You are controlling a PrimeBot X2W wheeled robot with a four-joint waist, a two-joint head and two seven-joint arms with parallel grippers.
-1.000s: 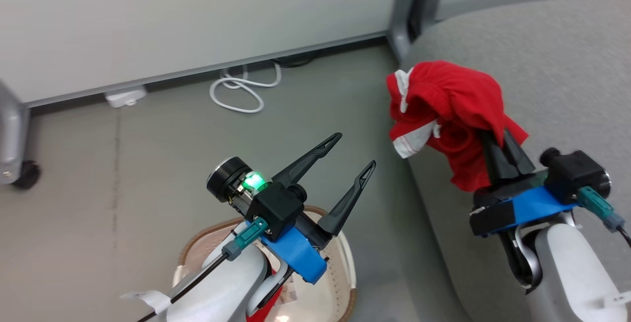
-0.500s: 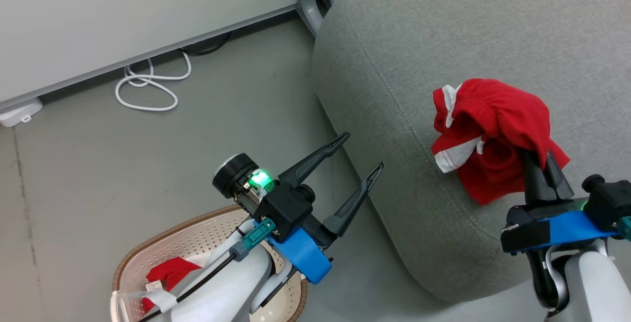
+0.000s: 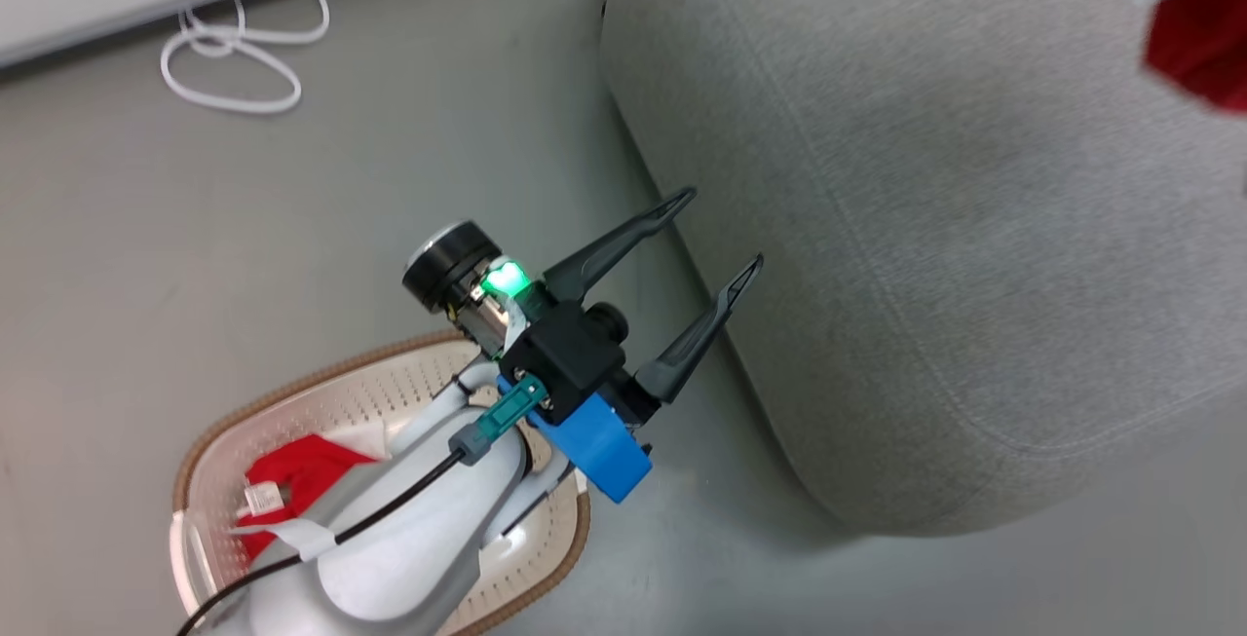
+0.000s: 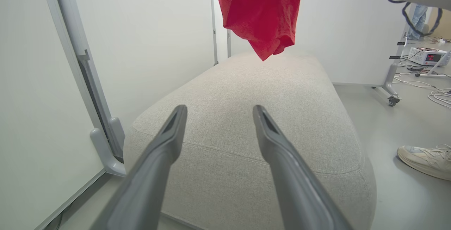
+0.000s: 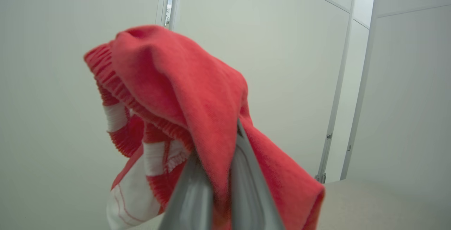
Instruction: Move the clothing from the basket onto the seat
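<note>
Grey floor (image 3: 146, 227) surrounds the seat (image 3: 925, 227), with a coiled white cable (image 3: 234, 71) by the wall and a person's shoe (image 4: 426, 159) beside the seat; left gripper (image 3: 721, 227) hovers just beside the seat's edge, fingers spread and empty, its forearm (image 3: 409, 539) crossing the basket (image 3: 321, 412); right gripper (image 5: 220, 152) is clamped on one red garment (image 5: 183, 92) hanging above the seat; the second garment (image 3: 302, 470) lies in the basket, partly hidden by that forearm.

A smooth grey floor (image 3: 146, 227) carries a looped white cable (image 3: 234, 71) at eleven o'clock in the head view, while in the left wrist view white partition panels (image 4: 148, 29) on grey footed posts (image 4: 102, 142) stand from nine to twelve o'clock and a person's pale shoe (image 4: 426, 156) rests at four o'clock.
</note>
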